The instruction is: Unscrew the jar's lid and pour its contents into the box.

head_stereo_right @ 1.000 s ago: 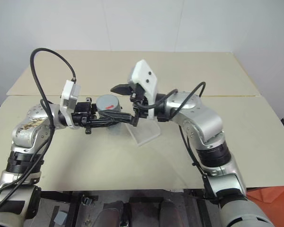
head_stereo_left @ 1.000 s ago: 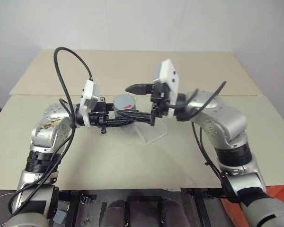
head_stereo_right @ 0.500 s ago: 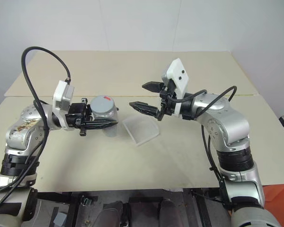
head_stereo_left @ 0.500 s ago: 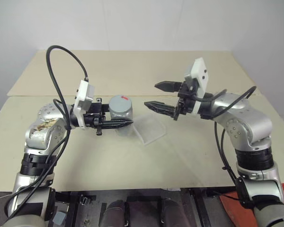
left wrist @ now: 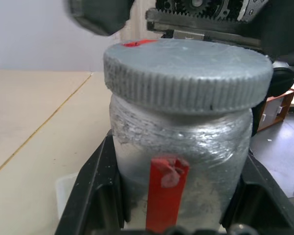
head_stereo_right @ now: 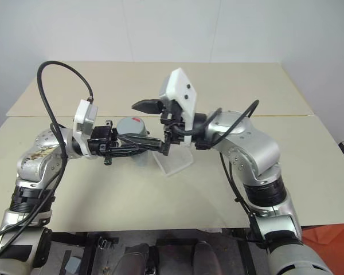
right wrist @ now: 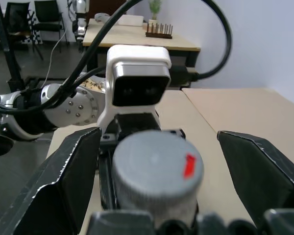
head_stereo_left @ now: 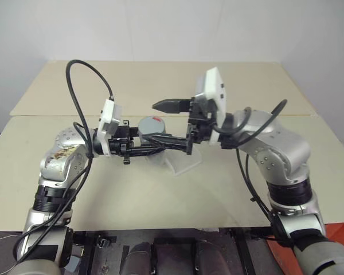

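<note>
Above the middle of the beige bench (head_stereo_left: pixel 103 195), the left gripper (head_stereo_left: pixel 152 146) holds the jar (left wrist: pixel 179 161) upright, jaws clamped on its silver-grey body just under the cap. From the left wrist view, a black finger (left wrist: pixel 95 191) presses against each side of the jar, and the red stripe on the label faces that camera. The lid (right wrist: pixel 157 164) is on the jar, grey with a ribbed edge and a red mark on top near one side.

The right gripper (head_stereo_left: pixel 169 123) reaches in from the robot's right, pointing toward the left arm. Its jaws stand wide apart, one finger (head_stereo_left: pixel 169 105) beyond the lid and the other on the near side, crossing the left gripper's fingers in the head views. From the right wrist view the two fingers flank the lid with clear gaps on both sides; no contact with the lid.

The box (head_stereo_left: pixel 183 162), a clear shallow tray, lies on the bench just below and slightly to the right of the jar, partly hidden by the grippers. Contents of the jar cannot be seen.
</note>
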You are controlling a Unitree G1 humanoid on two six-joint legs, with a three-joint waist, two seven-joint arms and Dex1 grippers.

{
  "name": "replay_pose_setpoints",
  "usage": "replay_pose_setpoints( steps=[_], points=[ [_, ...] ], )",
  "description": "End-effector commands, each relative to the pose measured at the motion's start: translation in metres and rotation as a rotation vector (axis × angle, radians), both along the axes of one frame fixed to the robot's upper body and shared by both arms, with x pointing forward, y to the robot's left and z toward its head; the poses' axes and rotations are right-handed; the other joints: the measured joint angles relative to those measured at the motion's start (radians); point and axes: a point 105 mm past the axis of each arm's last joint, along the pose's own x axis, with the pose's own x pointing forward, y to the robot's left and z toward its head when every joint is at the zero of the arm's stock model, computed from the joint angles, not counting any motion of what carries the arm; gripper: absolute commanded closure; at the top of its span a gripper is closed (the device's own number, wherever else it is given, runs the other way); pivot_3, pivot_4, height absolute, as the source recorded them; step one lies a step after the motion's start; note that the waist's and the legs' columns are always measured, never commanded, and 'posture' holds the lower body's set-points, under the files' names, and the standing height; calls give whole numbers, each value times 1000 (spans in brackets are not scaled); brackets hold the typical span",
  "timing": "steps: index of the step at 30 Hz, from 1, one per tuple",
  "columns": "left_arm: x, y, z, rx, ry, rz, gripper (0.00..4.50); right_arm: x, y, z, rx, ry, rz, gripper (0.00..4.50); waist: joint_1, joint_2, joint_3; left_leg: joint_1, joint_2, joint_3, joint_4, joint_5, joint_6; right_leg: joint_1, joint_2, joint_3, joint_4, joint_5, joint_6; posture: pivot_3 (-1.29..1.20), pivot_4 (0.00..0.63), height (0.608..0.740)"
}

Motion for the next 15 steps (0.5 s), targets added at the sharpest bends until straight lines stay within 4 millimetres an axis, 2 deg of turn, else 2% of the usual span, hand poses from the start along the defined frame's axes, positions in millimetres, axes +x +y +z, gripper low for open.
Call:
replay_pose_setpoints(
  steps=[1, 6, 15],
  points=[
    [-2, -2, 13, -10, -69, -12, 2575, 0, 10, 8, -2, -58, -19, 90, 1, 0, 0, 0, 0, 0, 0, 0, 0, 0, 0, 0, 0, 0, 0, 0, 150, 740],
    [-3, -1, 13, -7, -73, -12, 2575, 11, 10, 7, 1, -50, -72, 90, 1, 0, 0, 0, 0, 0, 0, 0, 0, 0, 0, 0, 0, 0, 0, 0, 150, 740],
    [-3, 2, 13, -2, -74, -4, 2575, 20, -14, 7, -1, -40, -141, 90, 0, 0, 0, 0, 0, 0, 0, 0, 0, 0, 0, 0, 0, 0, 0, 0, 150, 740]
  ],
)
